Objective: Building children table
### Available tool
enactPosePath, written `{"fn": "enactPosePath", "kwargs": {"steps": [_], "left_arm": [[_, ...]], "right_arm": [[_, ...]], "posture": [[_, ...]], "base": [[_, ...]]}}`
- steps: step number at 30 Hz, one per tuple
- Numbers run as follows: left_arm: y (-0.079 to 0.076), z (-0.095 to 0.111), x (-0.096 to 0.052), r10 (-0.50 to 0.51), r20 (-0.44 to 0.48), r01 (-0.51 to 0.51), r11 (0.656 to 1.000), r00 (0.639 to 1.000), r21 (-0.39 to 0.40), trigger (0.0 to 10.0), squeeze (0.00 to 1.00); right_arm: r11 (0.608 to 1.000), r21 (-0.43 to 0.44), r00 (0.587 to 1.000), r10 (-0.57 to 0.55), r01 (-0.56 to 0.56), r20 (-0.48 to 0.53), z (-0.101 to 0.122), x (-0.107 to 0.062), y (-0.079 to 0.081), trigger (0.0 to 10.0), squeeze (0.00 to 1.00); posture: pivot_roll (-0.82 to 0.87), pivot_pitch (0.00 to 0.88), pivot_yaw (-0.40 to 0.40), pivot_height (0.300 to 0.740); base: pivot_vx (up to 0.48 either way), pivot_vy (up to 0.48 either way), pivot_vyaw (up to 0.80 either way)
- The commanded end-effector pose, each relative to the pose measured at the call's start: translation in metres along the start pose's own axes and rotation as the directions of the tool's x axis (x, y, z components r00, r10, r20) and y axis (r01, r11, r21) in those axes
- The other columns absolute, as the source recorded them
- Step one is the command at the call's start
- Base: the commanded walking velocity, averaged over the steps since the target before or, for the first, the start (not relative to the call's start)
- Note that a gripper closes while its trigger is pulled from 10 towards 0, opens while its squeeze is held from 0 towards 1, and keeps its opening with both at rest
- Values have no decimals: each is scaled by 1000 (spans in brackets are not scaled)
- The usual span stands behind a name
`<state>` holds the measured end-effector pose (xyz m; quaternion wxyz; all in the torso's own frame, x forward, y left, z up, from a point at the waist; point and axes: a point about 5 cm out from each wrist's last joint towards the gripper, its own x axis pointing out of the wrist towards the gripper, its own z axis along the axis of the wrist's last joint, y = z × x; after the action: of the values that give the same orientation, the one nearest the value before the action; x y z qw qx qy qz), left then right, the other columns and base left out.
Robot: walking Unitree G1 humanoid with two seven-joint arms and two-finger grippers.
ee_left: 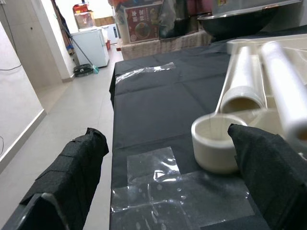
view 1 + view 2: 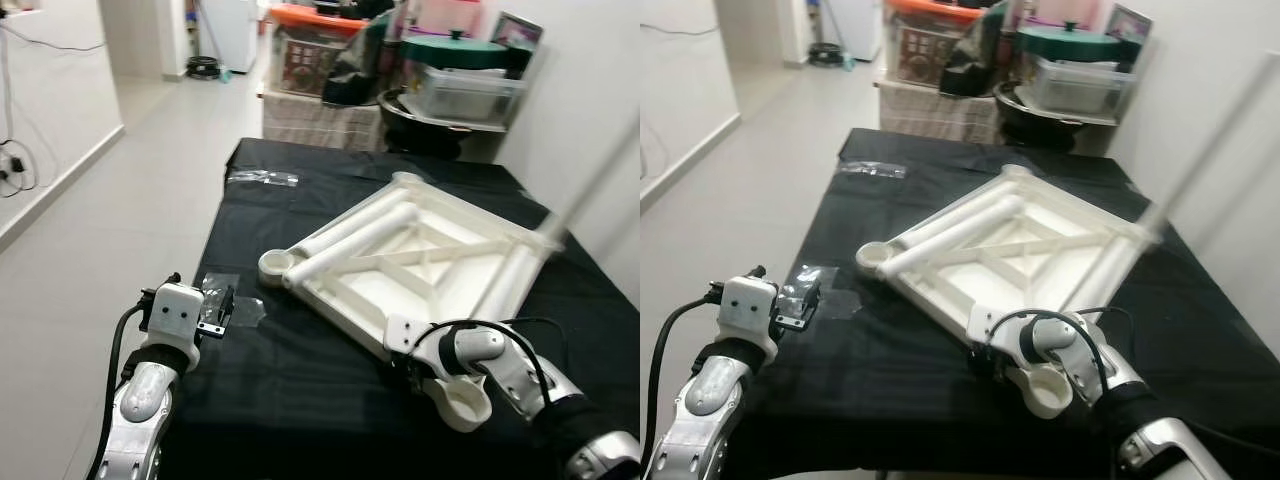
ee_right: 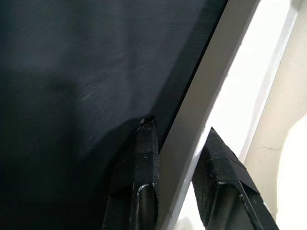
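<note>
Step in hand, by judgement: turning the upturned white table top [image 2: 420, 255] for fitting legs. Right gripper [image 3: 175, 158] at lower right of the head view, fingers [image 3: 144, 163] straddling the top's near rim and pinching it. Left gripper [image 1: 168, 167] at lower left, spread wide and grasping nothing, hanging over clear tape beside a round corner socket [image 1: 213, 143]. Table top lying tilted at centre right on black cloth [image 2: 300, 400]; ribbed underside up, three white legs [image 2: 350, 235] lying in it, a fourth upright at a corner. Next move probably calls for lifting a leg and seating it in a socket.
</note>
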<state>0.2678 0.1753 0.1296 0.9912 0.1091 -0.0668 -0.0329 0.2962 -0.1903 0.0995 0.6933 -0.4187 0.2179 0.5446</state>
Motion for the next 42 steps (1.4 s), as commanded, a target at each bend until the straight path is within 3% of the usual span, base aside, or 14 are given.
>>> {"fn": "enactPosePath", "kwargs": {"steps": [1,5,6,11,14,20,29,33,42], "left_arm": [[-2,-3,0,-14,-15,14,1000,1000,6,10000,0],[-2,-3,0,-17,-15,17,1000,1000,6,10000,0],[-3,-3,1,-22,-14,22,1000,1000,7,10000,0],[-3,-3,2,-24,-13,24,1000,1000,8,10000,0],[-2,-3,2,-26,-12,27,1000,1000,10,10000,0],[-2,-2,3,-32,-12,32,999,999,12,10000,0],[-3,-3,1,-41,-17,42,999,999,15,10000,0],[-5,-4,1,-58,-21,58,998,998,19,10000,0],[-5,-3,4,-69,-19,70,997,997,22,10000,0]], "right_arm": [[968,-154,979,193,-200,-57,-5,8,27,0,0],[958,-188,975,203,-216,-87,-12,4,29,0,0],[939,-247,965,200,-238,-169,-28,-3,29,0,0],[927,-273,957,205,-257,-204,-39,-12,27,0,0],[943,-270,964,137,-197,-227,-41,-16,11,0,0],[927,-305,949,129,-218,-286,-49,-28,1,0,0],[922,-263,934,202,-283,-294,-59,-44,2,0,0],[930,-241,918,184,-278,-351,-72,-55,3,0,0],[950,-209,919,142,-230,-368,-80,-63,-1,0,0]], "posture": [[38,0,-125,740],[38,0,-125,740],[36,0,-123,740],[39,0,-121,740],[42,0,-120,740],[49,0,-121,740],[49,0,-115,740],[44,0,-104,740],[41,0,-93,740]], "base": [[0,0,0],[0,0,0],[0,0,0],[0,0,0],[0,0,0],[0,0,0],[0,0,0],[0,0,0],[0,0,0]]}}
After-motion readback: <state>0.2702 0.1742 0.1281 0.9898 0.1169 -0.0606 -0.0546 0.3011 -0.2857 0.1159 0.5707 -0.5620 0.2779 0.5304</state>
